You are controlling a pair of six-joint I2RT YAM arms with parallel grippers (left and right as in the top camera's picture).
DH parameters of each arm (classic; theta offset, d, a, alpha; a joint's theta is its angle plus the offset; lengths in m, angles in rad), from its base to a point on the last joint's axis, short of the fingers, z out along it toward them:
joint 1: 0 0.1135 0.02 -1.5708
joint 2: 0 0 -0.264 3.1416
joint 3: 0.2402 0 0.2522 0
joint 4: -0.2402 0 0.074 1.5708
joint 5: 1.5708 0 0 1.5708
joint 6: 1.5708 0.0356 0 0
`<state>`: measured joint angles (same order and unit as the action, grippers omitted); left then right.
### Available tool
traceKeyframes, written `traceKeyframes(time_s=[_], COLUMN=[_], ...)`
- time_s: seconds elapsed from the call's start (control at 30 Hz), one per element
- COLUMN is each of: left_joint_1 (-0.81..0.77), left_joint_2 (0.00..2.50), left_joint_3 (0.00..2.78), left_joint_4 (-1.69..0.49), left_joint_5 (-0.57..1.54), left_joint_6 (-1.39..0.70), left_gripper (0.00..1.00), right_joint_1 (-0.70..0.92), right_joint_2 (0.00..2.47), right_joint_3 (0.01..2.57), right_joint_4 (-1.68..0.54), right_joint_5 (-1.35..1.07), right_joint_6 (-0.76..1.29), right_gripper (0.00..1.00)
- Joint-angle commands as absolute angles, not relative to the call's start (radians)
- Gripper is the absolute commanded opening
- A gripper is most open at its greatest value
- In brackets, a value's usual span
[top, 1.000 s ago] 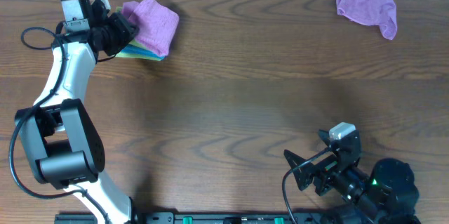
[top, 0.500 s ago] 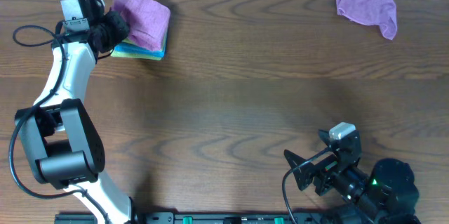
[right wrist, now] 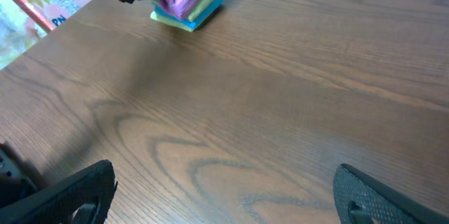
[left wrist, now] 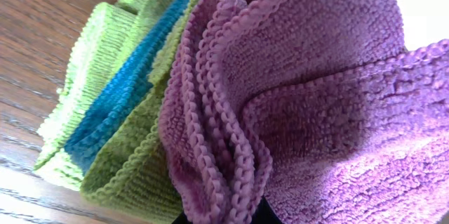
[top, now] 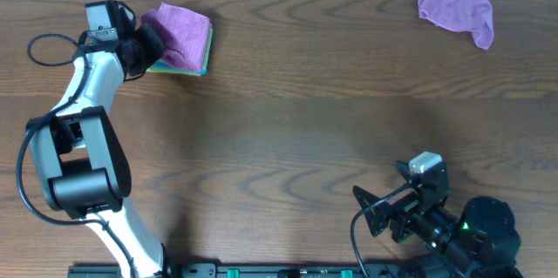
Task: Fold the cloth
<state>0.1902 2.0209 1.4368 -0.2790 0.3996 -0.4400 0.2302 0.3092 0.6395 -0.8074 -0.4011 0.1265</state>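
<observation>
Status: the purple cloth (top: 179,34), folded, sits on the green-and-blue stack (top: 199,64) at far left, its bunched edge pinched by the left gripper (top: 144,49). The right gripper (top: 370,213) is parked at the front, jaws spread, holding nothing. Risk: pulling away without letting go would drag the fold open or shift the stack. 1 crumpled cloth (top: 453,6) lies far right.

Looks like a robotics lab bench rather than a home. Shows a wood-grain desk (top: 305,121) with a white jointed left arm (top: 91,77) and a black right arm (top: 453,226) at its near edge, a black cable (top: 30,50) looping beside the left one, and a hardware rail (top: 200,270) with green fittings along the front. Carries a folded cloth stack (top: 179,38) and a crumpled purple cloth (top: 453,3).
</observation>
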Motion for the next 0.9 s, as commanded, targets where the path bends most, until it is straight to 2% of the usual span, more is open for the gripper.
traceKeyframes(time_s=[0.0,0.27,0.43,0.67,0.87], left_joint_1=[0.198,0.198,0.198,0.216,0.259], left_joint_2=[2.020,2.014,1.981,1.908,1.872], left_joint_3=[1.460,1.461,1.462,1.463,1.463], left_joint_4=[-0.276,-0.276,-0.276,-0.277,-0.296], left_joint_5=[0.363,0.413,0.416,0.408,0.408], left_joint_6=[-0.426,-0.426,-0.426,-0.425,-0.425], left_gripper=[0.06,0.35,0.63,0.72,0.75], right_joint_1=[0.226,0.226,0.226,0.226,0.226], right_joint_2=[0.307,0.307,0.307,0.307,0.307], right_joint_3=[0.633,0.633,0.633,0.633,0.633], right_joint_4=[-0.809,-0.809,-0.809,-0.809,-0.809], right_joint_5=[-0.408,-0.408,-0.408,-0.408,-0.408], right_joint_6=[0.141,0.141,0.141,0.141,0.141], right_gripper=[0.99,0.99,0.99,0.99,0.99])
